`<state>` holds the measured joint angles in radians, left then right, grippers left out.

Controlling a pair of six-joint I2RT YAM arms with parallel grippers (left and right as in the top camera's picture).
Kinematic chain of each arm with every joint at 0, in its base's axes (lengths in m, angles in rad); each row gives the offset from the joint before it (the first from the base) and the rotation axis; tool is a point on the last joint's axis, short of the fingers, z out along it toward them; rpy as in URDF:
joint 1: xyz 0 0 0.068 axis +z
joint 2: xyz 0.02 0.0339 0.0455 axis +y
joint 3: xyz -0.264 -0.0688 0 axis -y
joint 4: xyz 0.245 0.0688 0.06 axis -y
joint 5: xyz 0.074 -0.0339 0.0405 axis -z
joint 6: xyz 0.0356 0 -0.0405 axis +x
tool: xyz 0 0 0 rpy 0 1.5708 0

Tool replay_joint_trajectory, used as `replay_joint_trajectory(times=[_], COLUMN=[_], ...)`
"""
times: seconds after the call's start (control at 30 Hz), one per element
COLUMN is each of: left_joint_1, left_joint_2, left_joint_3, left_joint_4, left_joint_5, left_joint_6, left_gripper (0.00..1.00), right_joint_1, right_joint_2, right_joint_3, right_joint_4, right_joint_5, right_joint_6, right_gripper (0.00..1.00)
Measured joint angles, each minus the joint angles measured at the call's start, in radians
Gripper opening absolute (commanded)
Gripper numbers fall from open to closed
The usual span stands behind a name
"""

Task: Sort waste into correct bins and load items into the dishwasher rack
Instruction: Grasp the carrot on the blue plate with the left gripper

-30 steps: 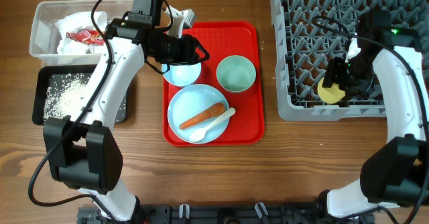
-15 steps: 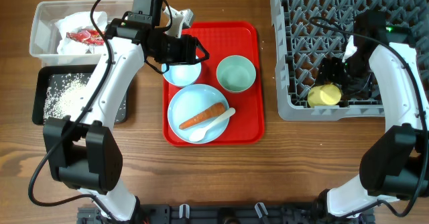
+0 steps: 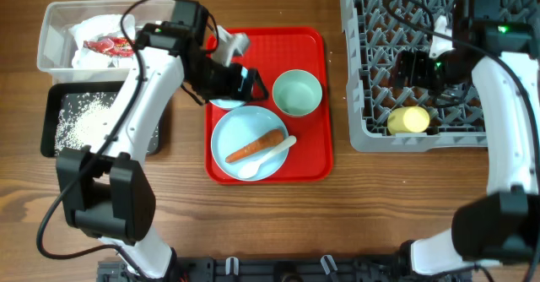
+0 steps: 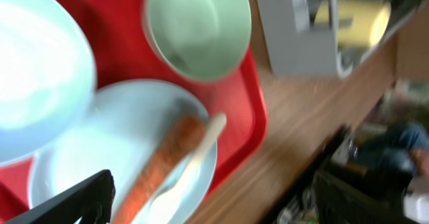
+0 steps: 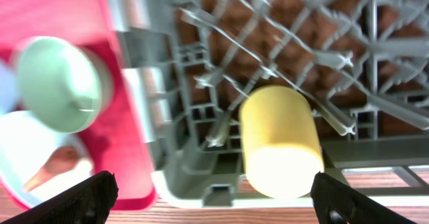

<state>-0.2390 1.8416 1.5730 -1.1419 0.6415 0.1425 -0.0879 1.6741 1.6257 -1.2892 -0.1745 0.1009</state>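
Yellow cup now free in rack

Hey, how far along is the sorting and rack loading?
Done: the yellow cup lies in the dishwasher rack; napkins and red wrapper sit in the clear tub, rice in the black tray. In hand: nothing; left gripper and right gripper are open and empty. Left: the carrot, white spoon, plate, light blue bowl and mint green bowl are on the red tray.

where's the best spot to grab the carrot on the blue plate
Probably its middle, from straight above, jaws set across its narrow width: the carrot lies flat and diagonal on the plate, and the white spoon crowds its thick end.
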Motion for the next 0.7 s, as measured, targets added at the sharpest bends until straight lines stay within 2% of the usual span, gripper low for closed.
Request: replay_joint_trajectory(times=[0.2,0.3,0.4,0.47,0.7], left_joint_1=[-0.106,-0.166,-0.211,-0.231,-0.236], left_joint_2=[0.000,0.000,0.000,0.000,0.000], left_joint_3=[0.000,-0.001,-0.021,-0.053,-0.224], left_joint_4=[-0.060,-0.098,-0.101,-0.074,0.154], left_joint_5=[-0.121,-0.251,-0.373,-0.438,-0.566], left_joint_6=[0.077,0.068,0.049,0.032,-0.016], left_gripper=[0.90,0.88,0.77,0.73,0.73], right_joint_1=[0.051,0.076,0.092,0.093,0.093], right_joint_2=[-0.042,-0.040,-0.040,-0.040,-0.040], right_joint_3=[0.007,0.005,0.005,0.005,0.005], right_joint_4=[0.019,0.022,0.032,0.037,0.039], right_joint_5=[-0.009,-0.009,-0.009,-0.010,-0.010], right_joint_6=[-0.010,-0.013,-0.015,-0.017,-0.025], right_gripper=[0.96,0.96,0.96,0.96,0.96])
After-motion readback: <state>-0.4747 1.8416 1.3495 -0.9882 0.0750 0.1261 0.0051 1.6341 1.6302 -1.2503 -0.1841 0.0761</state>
